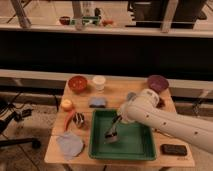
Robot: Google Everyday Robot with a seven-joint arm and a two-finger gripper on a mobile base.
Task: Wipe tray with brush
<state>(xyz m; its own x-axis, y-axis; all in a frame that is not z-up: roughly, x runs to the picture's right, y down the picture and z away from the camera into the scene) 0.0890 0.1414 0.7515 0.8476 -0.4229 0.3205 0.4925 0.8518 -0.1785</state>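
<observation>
The green tray lies on the front half of the wooden table. My white arm comes in from the right and bends down over the tray's far middle and right part. My gripper is shut on the thin dark handle of the brush. The brush slants down and to the left, and its pale bristle head rests on or just above the tray floor near the left middle. The arm hides the tray's far right corner.
Behind the tray are a blue-grey sponge pad, a red bowl, a white cup and a purple bowl. To its left lie a yellow fruit, a red pepper, a striped ball and a grey cloth. A black block is at the front right.
</observation>
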